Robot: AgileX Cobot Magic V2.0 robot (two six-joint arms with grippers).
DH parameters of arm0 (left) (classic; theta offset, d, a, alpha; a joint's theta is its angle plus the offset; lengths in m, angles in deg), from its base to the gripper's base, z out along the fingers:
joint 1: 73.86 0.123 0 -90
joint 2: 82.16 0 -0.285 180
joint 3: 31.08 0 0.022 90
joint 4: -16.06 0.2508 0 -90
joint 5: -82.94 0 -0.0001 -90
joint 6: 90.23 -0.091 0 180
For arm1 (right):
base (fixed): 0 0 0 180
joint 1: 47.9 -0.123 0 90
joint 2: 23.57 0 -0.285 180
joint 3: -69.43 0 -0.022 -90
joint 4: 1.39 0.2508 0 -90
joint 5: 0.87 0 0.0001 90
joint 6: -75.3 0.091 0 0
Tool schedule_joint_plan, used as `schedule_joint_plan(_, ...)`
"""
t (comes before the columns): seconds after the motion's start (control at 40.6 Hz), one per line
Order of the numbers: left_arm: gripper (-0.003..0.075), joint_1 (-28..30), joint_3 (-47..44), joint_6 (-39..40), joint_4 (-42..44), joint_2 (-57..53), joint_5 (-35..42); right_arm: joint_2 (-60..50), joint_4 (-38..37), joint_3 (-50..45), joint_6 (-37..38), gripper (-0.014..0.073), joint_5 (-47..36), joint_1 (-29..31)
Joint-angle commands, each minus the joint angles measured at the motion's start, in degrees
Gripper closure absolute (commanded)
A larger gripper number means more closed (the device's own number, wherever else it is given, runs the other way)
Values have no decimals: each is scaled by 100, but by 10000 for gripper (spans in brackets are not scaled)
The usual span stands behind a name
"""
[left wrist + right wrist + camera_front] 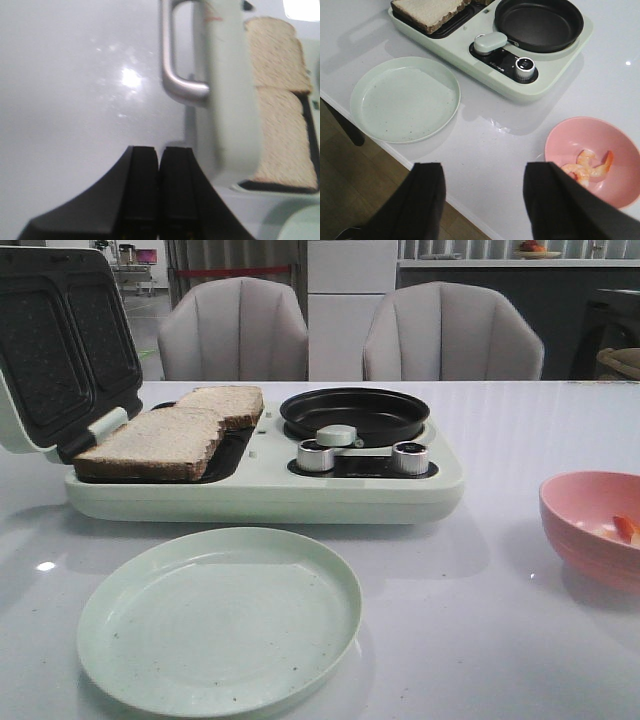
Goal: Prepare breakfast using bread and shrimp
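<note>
Two slices of bread lie side by side on the open grill plate of the pale green breakfast maker; they also show in the left wrist view and the right wrist view. The shrimp lies in the pink bowl at the table's right; its orange tip shows in the front view. My left gripper is shut and empty above bare table beside the raised lid's handle. My right gripper is open and empty above the table's near edge, next to the bowl.
An empty pale green plate sits in front of the breakfast maker. A black round pan with knobs is on the maker's right half. The lid stands open at the left. Two chairs stand behind the table.
</note>
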Motion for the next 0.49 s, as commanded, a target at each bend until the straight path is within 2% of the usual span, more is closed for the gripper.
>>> schedule_joint_plan(0.0,622,156,210,-13,-190,64,706,0,-52,140,6,132,-443,13)
schedule_joint_plan(0.172,622,169,210,-13,-325,631,1318,0,-52,140,6,132,-443,13)
schedule_joint_plan(0.468,622,158,210,-13,-1960,1531,1771,0,-52,140,6,132,-443,13)
